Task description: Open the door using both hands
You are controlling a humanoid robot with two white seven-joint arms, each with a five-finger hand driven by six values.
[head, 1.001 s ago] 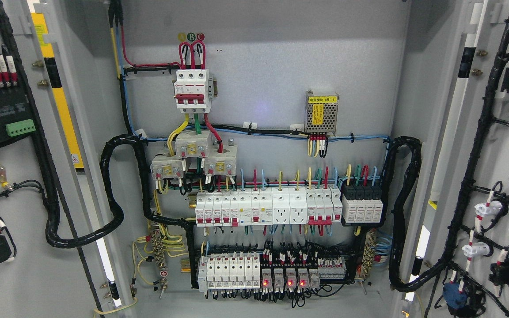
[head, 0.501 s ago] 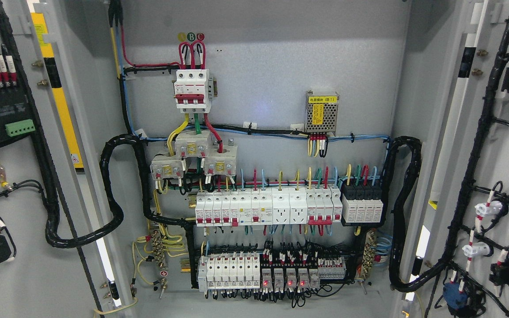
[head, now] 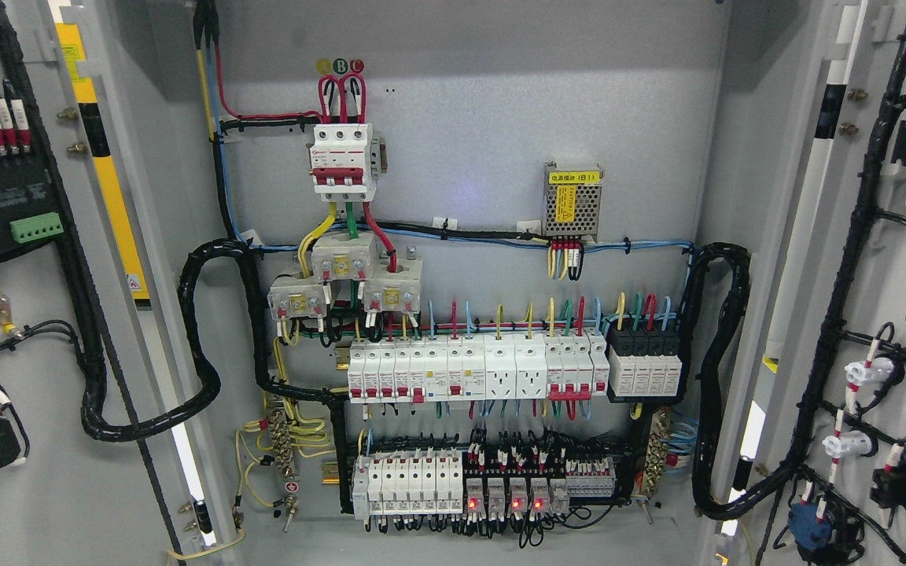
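Both doors of the grey electrical cabinet stand swung wide open. The left door (head: 44, 487) fills the picture's left edge, its inner face carrying a black terminal block and cable harness. The right door (head: 885, 259) fills the right edge, with black wiring and indicator backs on it. Between them the back panel (head: 469, 102) shows in full. Neither of my hands nor any arm appears in the head view.
On the back panel sit a three-pole main breaker (head: 341, 157), a small power supply (head: 572, 200), a row of white breakers (head: 476, 369) and lower relays with red lights (head: 504, 499). Thick black cable looms (head: 200, 346) run to both doors.
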